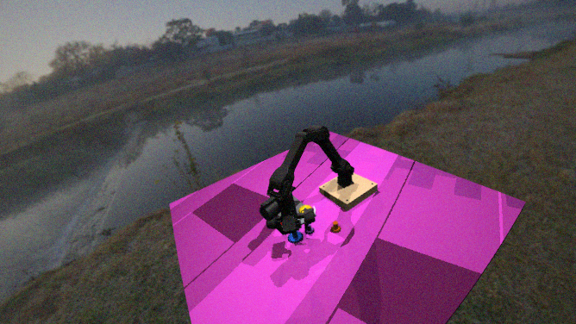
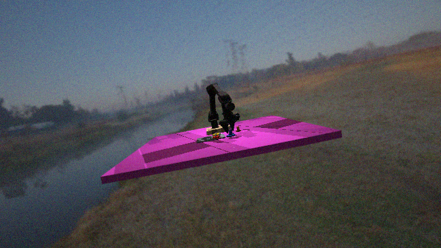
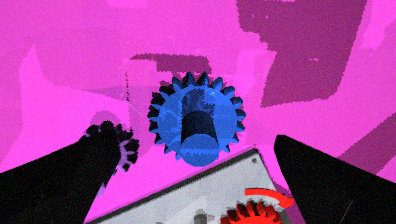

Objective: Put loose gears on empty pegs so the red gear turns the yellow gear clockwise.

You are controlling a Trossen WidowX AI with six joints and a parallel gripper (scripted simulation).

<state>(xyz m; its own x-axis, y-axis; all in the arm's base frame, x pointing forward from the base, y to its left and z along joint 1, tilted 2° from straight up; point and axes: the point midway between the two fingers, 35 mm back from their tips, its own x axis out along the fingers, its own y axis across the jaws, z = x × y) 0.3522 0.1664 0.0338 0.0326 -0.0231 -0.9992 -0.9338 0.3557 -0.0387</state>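
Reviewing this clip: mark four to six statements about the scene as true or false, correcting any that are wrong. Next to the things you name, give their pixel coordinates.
1. The blue gear [image 1: 295, 237] [image 2: 230, 134] [image 3: 172, 120] lies on the table [image 1: 414, 207] [image 2: 284, 138] [image 3: 60, 30], off the board [image 2: 204, 140] [image 3: 144, 202]. True.
2. The jaws are shut on the blue gear. False: they stand open with nothing between them.
3. A red arrow [image 3: 270, 196] shows beside the red gear [image 3: 252, 216]. True.
4. The orange gear [image 1: 335, 227] [image 2: 238, 129] sits on a peg of the board. False: it stands on the table, away from the board.
5. The purple gear [image 3: 131, 150] is bigger than the blue one. False: it is smaller.
6. The blue gear has an upright handle [image 3: 199, 150]. True.
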